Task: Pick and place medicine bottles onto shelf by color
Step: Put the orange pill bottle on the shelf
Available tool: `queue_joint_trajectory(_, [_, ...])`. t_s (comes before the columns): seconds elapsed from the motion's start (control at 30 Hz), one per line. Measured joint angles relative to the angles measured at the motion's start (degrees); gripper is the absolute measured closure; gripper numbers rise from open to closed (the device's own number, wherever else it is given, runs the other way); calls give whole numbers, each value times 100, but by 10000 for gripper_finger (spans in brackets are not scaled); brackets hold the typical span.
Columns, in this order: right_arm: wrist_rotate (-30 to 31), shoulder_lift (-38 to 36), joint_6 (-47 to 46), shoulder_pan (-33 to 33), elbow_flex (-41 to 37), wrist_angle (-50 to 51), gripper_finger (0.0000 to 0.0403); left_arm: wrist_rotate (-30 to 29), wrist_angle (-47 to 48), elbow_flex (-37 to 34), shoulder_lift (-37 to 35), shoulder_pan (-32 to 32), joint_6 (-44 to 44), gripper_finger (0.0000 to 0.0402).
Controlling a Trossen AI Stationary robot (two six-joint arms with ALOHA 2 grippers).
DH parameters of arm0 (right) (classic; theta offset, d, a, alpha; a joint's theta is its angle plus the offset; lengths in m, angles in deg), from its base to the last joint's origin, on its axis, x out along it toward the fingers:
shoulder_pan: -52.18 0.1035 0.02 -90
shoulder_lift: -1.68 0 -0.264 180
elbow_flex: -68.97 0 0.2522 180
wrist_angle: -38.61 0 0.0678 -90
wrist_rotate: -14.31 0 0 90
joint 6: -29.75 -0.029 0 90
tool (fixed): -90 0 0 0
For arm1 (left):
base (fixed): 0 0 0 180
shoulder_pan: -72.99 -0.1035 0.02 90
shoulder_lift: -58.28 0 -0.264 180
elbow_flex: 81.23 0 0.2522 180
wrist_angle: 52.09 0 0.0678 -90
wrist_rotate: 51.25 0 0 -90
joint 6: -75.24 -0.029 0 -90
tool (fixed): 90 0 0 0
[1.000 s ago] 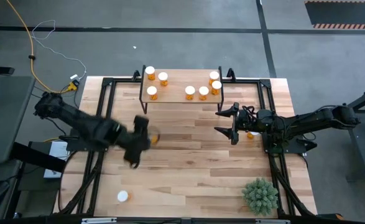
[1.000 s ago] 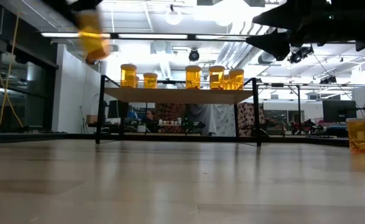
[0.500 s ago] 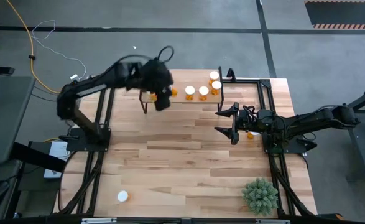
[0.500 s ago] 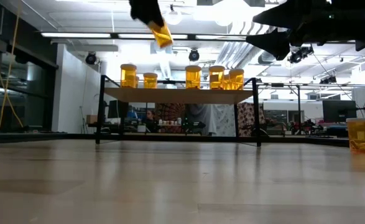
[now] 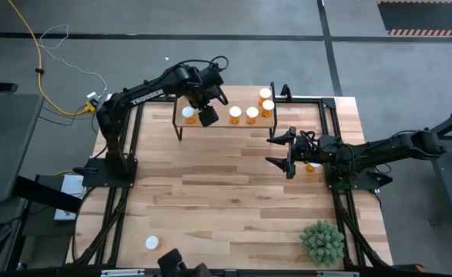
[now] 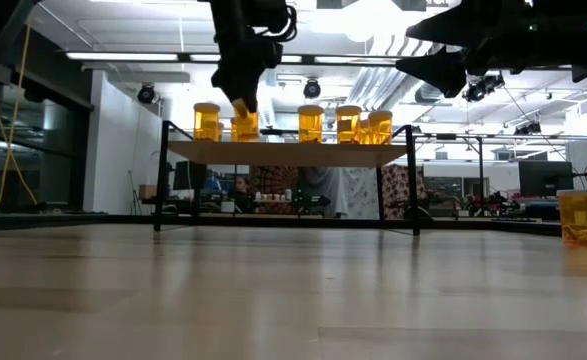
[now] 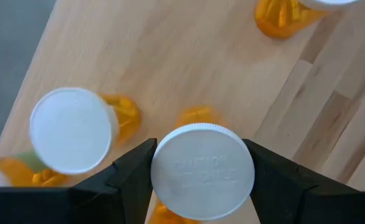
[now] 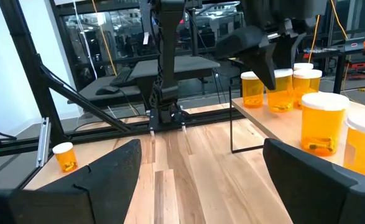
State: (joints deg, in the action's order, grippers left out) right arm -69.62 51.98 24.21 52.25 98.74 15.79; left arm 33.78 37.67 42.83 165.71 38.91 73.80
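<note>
My left gripper [image 5: 208, 115] is over the shelf [image 5: 222, 123], a light-wood board on black legs at the table's far edge, and it is shut on an amber medicine bottle [image 6: 245, 126] with a white cap. Other amber bottles stand on the board: one right beside the held one [image 7: 73, 129], a pair [image 5: 243, 115] in the middle and two [image 5: 266, 101] at the right end. My right gripper [image 5: 288, 154] hovers open over the table's right half, beside a loose bottle [image 5: 312, 165]. Another bottle [image 5: 152, 242] stands near the table's near left corner. My left gripper pinches the bottle at its white cap [image 7: 202, 171], one finger [image 7: 132, 171] on each side. The fingers come from above, pointing down. The bottle is upright below them with its base at the level of the shelf board; I cannot tell whether it rests on the board.
A spiky green plant [image 5: 322, 242] stands at the near right corner. Black frame rails [image 5: 125, 154] run along both sides of the table. The middle of the plank tabletop [image 5: 226, 192] is bare wood. Room and equipment show beyond the far edge.
My left gripper carried the bottle from above the table's left middle up and toward the far edge, swung over the shelf, then came down. The bottle was tilted high in the air half a second ago and is upright at board level now.
</note>
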Motion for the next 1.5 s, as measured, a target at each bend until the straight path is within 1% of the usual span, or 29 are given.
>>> queue_joint_trajectory(0.53, [0, 0, 0, 0, 0, 34, 75, -16, -80, 4, 58, 0, -373, 189])
queue_joint_trajectory(0.8, [0, 0, 0, 1, 0, 33, 75, -175, -87, 4, 58, 0, -375, 154])
queue_joint_trajectory(1.03, [0, 0, 0, 2, 0, 33, 75, -195, -78, 23, 47, 0, -373, 125])
queue_joint_trajectory(1.17, [0, 0, -59, 2, 0, 33, 75, -210, 2, 414, 47, 0, -373, 122])
queue_joint_trajectory(1.37, [0, 0, -66, 0, 0, 33, 75, -197, 57, 1474, 22, 0, -375, 122])
queue_joint_trajectory(1.43, [0, 0, -66, 2, 0, 33, 75, -85, 12, 1696, -83, -2, -375, 122])
queue_joint_trajectory(1.5, [0, -1, -72, 2, 0, 33, 75, 123, -225, 1716, -271, 8, -375, 122])
